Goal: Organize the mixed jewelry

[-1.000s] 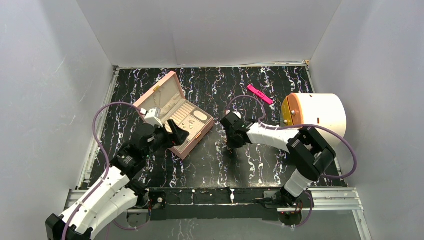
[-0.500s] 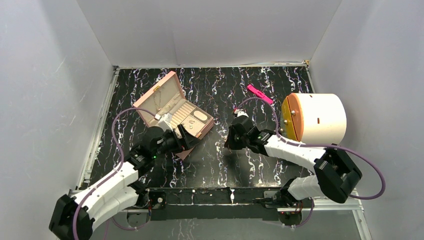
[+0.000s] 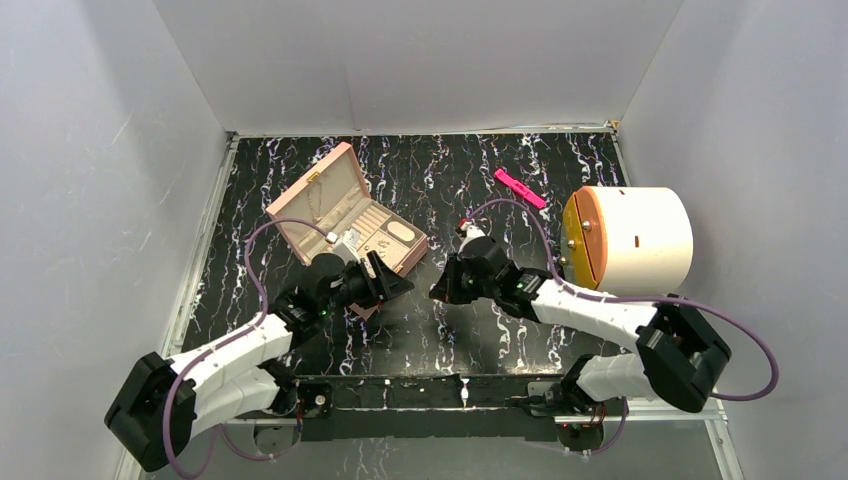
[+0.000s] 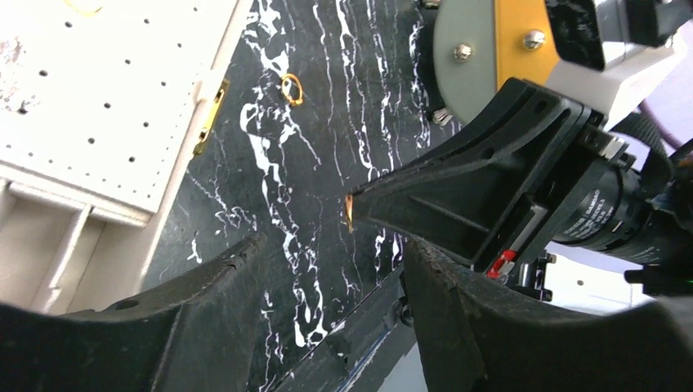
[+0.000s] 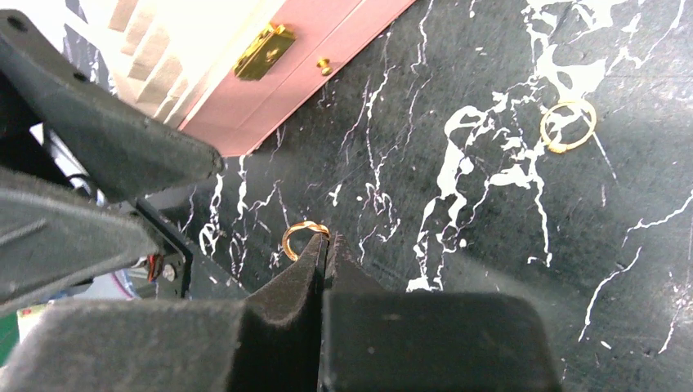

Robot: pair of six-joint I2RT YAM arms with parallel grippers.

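My right gripper (image 5: 329,241) is shut on a twisted gold ring (image 5: 304,235), pinched at its very tip and held just above the black marble table (image 3: 500,330). In the left wrist view that ring (image 4: 349,212) shows edge-on at the right gripper's point. My left gripper (image 4: 331,245) stands open right in front of it, with nothing between its fingers. In the top view the two grippers meet tip to tip, left (image 3: 393,285) and right (image 3: 440,290). A second gold ring (image 5: 568,125) lies loose on the table. The open pink box (image 3: 345,225) holds small pale pieces.
The pink box's front wall with its gold clasp (image 5: 268,49) is close on the left. A bright pink flat bar (image 3: 520,187) lies at the back. A white cylinder with an orange face (image 3: 630,238) stands at the right, near the right arm.
The left gripper has left the box's front and swung right; the right gripper has moved left with the ring to meet it. The left jaws have narrowed a little.
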